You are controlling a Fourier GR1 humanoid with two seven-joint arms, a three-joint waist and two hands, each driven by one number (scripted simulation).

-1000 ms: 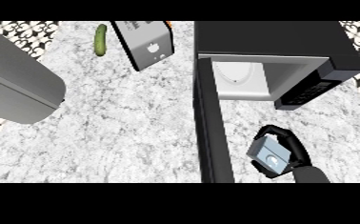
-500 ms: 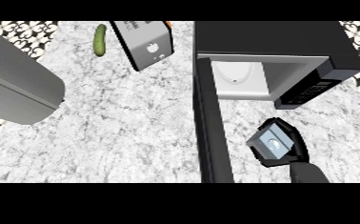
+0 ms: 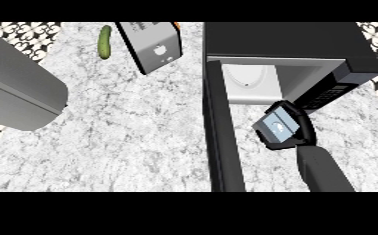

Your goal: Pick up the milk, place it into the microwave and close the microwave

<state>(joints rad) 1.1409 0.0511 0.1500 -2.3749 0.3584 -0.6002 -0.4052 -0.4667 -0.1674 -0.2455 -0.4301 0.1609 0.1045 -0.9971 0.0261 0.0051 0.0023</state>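
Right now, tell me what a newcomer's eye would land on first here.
The black right hand, fingers curled round a small grey-blue milk carton, held before the open cavity of the black box-shaped microwave at upper right. Its black door stands open, running down the speckled white stone counter. At the far edge lie a green cucumber and a tilted grey box.

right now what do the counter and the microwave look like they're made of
Counter: likely stone, perhaps marble, by its grey-white veined mottling; finish unclear. Microwave: matte black casing, painted metal or plastic, showing no glare; inside looks smooth white.
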